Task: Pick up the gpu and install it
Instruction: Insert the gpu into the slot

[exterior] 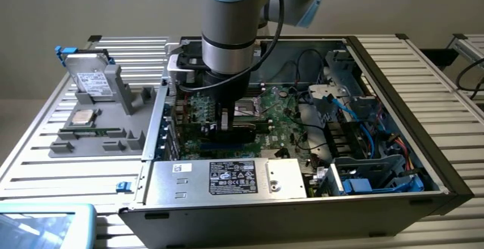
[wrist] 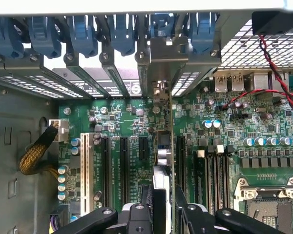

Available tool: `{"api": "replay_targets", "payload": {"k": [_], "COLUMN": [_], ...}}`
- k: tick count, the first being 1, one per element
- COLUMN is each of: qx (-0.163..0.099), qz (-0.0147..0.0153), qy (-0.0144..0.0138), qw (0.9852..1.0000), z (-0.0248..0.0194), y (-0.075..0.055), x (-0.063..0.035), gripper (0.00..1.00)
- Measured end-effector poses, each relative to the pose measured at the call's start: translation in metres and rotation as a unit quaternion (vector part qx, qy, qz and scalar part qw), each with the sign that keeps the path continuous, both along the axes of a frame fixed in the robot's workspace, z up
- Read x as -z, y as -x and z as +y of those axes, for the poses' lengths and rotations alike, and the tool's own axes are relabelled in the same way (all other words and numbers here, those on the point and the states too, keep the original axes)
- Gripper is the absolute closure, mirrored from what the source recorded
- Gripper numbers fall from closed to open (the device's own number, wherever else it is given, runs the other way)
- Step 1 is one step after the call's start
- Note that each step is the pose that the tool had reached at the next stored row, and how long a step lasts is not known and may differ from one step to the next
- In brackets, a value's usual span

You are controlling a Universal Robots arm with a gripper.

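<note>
Gripper is down inside the open case, fingers pinched partway shut on the top edge of the gpu, the card clamped between them and seen edge-on from the wrist. The gpu stands upright over the motherboard, running along the line of the black expansion slots. Its metal bracket is up against the case's rear wall, under the blue retaining clips. Whether the connector is down in its slot, I can't tell.

Now the danger, as I read it. The card is held by a narrow edge, so any tilt in the grip could set the connector beside the slot rather than in it, and a push would then load the board. The bracket could also catch on the rear wall's opening and cock the card.

Close neighbours too: small capacitors just beside the card's line, and red and black wires near the rear wall. Out on the desk, the hard drive sits on its grey fixture, well apart.
</note>
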State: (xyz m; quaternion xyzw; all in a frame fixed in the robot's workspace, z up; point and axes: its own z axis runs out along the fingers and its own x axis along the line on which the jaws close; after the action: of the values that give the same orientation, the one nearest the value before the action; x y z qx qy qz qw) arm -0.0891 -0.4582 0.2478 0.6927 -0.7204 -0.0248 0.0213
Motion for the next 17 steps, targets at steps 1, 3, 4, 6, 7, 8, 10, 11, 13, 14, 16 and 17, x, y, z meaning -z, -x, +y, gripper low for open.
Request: {"api": "replay_targets", "payload": {"k": [1,3,4,6,7,8,10,11,13,14,16,17], "qx": [0.0,0.0,0.0,0.0,0.0,0.0,0.0,0.0,0.0,0.0,0.0,0.0], "qz": [0.0,0.0,0.0,0.0001,0.0001,0.0001,0.0,-0.0001,0.0,0.0,0.0,0.0], "qy": [0.0001,0.0002,0.0004,0.0009,0.0011,0.0013,0.0013,0.0018,0.0029,0.0032,0.0058,0.0069], "qw": [1.0,1.0,1.0,1.0,1.0,1.0,1.0,1.0,1.0,1.0,1.0,1.0], "z": [0.0,0.0002,0.0002,0.0002,0.0002,0.0002,0.0002,0.0003,0.0002,0.0002,0.0004,0.0004], "y": [0.0,0.0,0.0,0.0,0.0001,0.0001,0.0001,0.0001,0.0002,0.0002,0.0002,0.0002], "x": [0.0,0.0006,0.001,0.0015,0.0017,0.0018,0.0018,0.002,0.002,0.0019,0.002,0.002], "gripper": [0.72,0.72,0.72,0.72,0.72,0.72,0.72,0.72,0.72,0.72,0.72,0.72]}}
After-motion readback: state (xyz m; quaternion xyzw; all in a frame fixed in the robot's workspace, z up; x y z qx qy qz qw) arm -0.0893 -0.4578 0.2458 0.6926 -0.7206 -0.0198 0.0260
